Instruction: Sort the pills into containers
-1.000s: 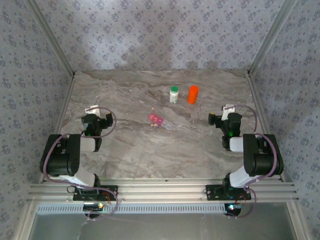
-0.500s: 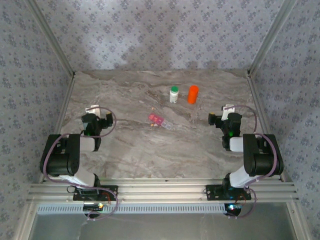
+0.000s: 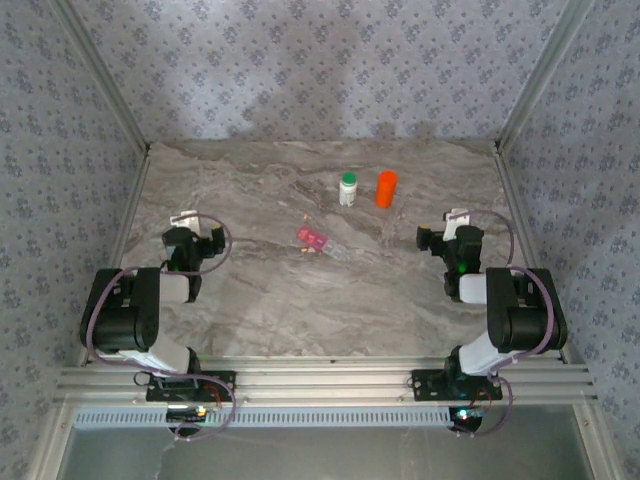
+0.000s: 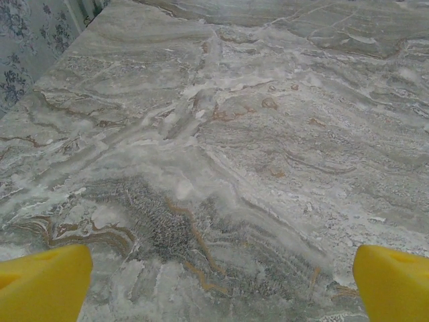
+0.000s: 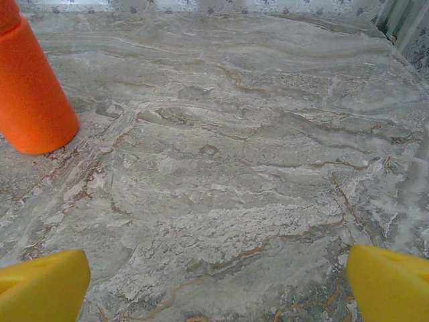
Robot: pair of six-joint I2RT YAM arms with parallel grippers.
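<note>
Top external view: the pill box [image 3: 322, 241] lies flat near the middle of the table [image 3: 250, 290], between the two arms, with the white bottle [image 3: 347, 189] and orange bottle [image 3: 386, 188] standing upright side by side behind it, clear of it. Left gripper [image 3: 194, 236] and right gripper [image 3: 450, 236] sit low at their own sides, well apart from the box, each with jaws spread wide and nothing between them. Right wrist view places the orange bottle at upper left, untouched.

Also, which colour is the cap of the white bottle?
Green. The cap of the white bottle shows best in the top external view.
</note>
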